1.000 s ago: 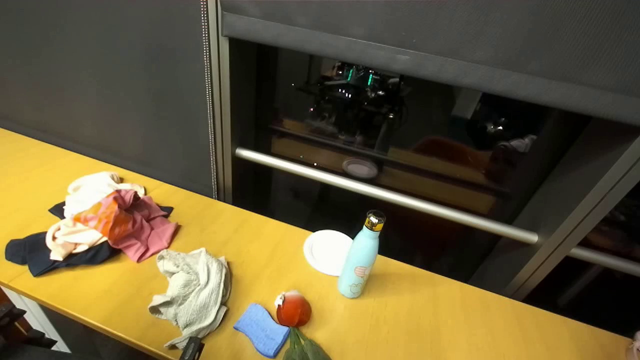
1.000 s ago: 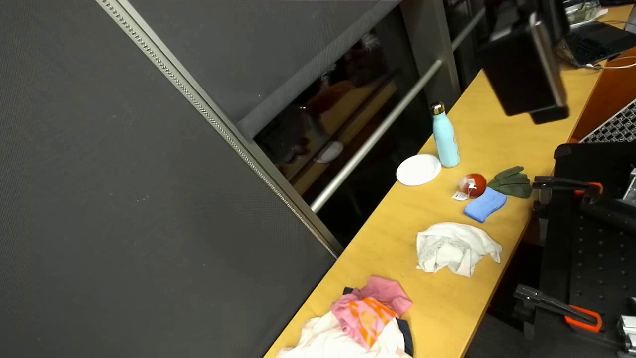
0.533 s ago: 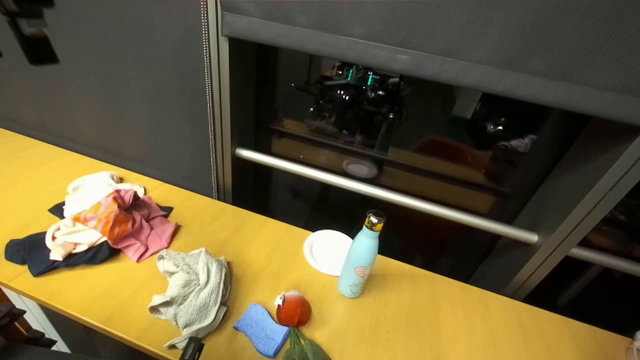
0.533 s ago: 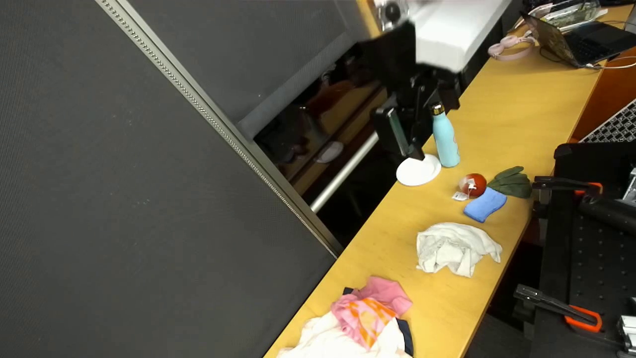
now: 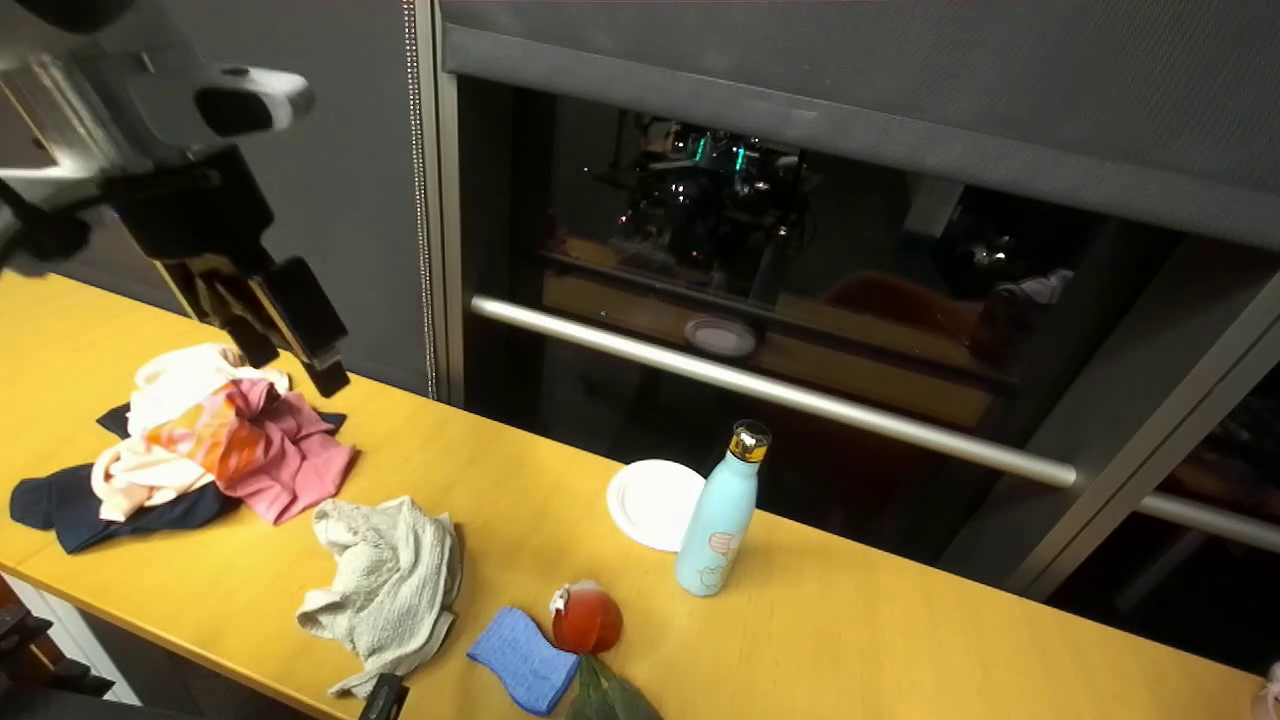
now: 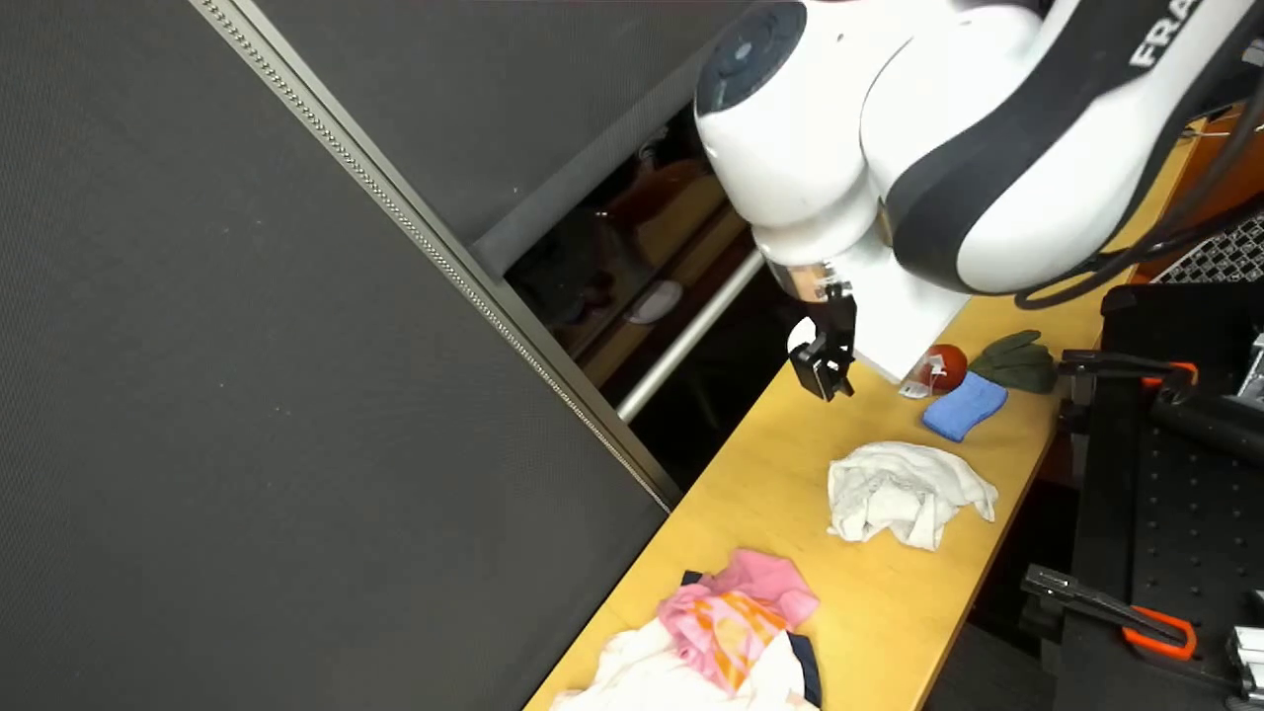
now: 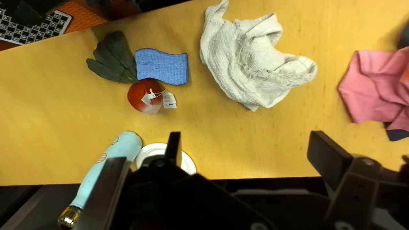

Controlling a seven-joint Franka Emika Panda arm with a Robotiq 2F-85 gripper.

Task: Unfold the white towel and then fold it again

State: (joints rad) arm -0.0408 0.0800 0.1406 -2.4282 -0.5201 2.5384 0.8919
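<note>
I have my black two-finger gripper (image 7: 245,147) hanging above the long yellow wooden table (image 5: 900,620), jaws spread wide; through the gap my wrist view gives me plain wood and a strip of table edge. The rumpled off-white woven towel (image 7: 252,64) lies bunched on the table at twelve o'clock from that gap, its folds crumpled inward and one narrow end pointing to eleven. In both exterior views I see the gripper raised at about eleven o'clock from the towel, well apart from it. The white-and-black robot arm (image 6: 987,148) fills the two o'clock corner in an exterior view.

Taking the towel as my dial's centre in the wrist view, the wavy-edged blue cloth (image 7: 162,66) sits near it at nine. Right against that cloth are the dark green leaves (image 7: 113,59) and the shiny red round object with white tags (image 7: 139,92). The round white plate (image 5: 652,505) is between seven and eight, partly hidden by the gripper. Just beside it, towards eight, stands the slim pale blue bottle with a gold cap (image 5: 722,525); whether they touch I can't tell. Just past three is the jumbled heap of pink, orange, cream and navy clothes (image 5: 215,440), cut off by the frame.
</note>
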